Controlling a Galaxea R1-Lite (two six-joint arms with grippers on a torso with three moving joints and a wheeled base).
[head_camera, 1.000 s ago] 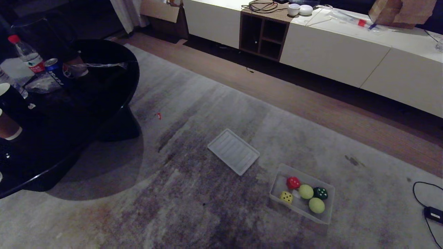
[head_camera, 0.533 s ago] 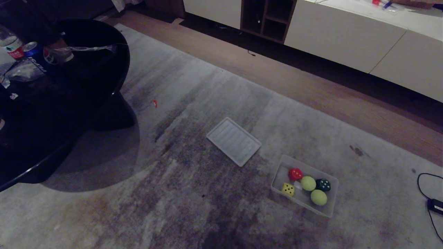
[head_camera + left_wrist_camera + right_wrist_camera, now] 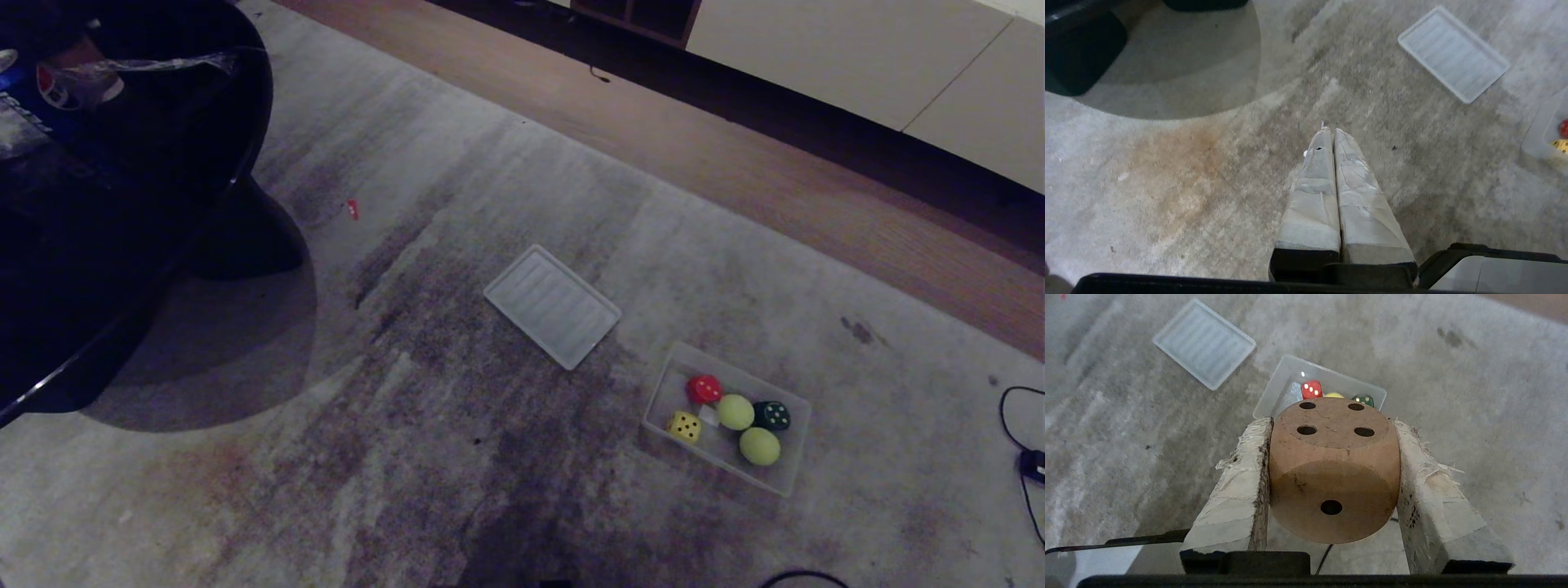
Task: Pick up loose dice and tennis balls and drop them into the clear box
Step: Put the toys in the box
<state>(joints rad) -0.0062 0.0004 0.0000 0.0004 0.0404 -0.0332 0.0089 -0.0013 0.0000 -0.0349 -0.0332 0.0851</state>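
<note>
Grey carpet, right tool clamping wooden die, clear box beneath

Stained grey rug, wood floor, black table, pale cabinets.

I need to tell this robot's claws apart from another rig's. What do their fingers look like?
Both claws have long tapering fingers wrapped in pale, creased tape on black bases. The left claw has less frayed wrapping; the right claw's tape is frayed and scuffed along the edges.
</note>
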